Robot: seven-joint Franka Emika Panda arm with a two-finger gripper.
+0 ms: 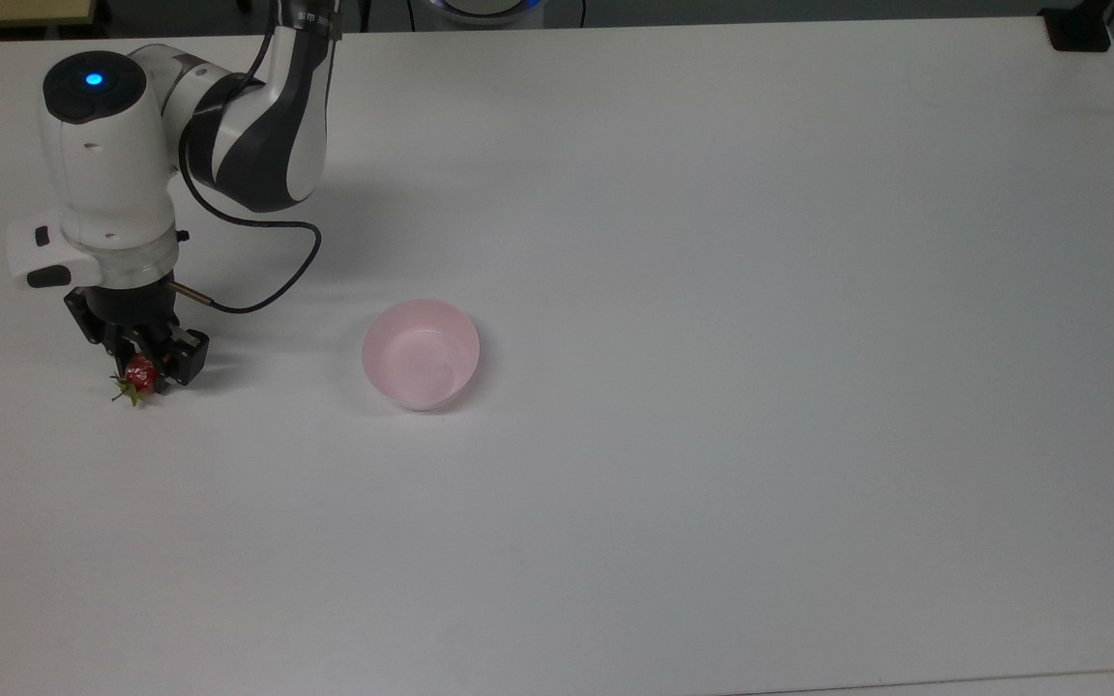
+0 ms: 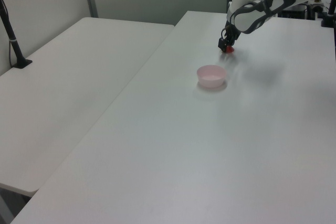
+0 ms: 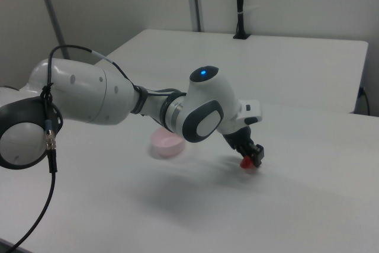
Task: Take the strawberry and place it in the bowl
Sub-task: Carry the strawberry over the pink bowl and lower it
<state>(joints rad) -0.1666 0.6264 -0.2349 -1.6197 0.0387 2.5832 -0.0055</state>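
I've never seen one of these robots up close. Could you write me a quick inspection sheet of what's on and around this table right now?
Surface: white table, plain and flat.
Job's things: strawberry on the table near the top view's left edge; pink bowl standing apart, to the top view's right of it, with nothing seen inside.
Clutter: nothing seen.
Gripper: gripper down at the table, fingers closed around the strawberry, which is not yet lifted.
Cables: black cable looping from the arm's wrist over the table.
Surroundings: a second white table alongside with a black post clamped to it; grey partition walls behind.
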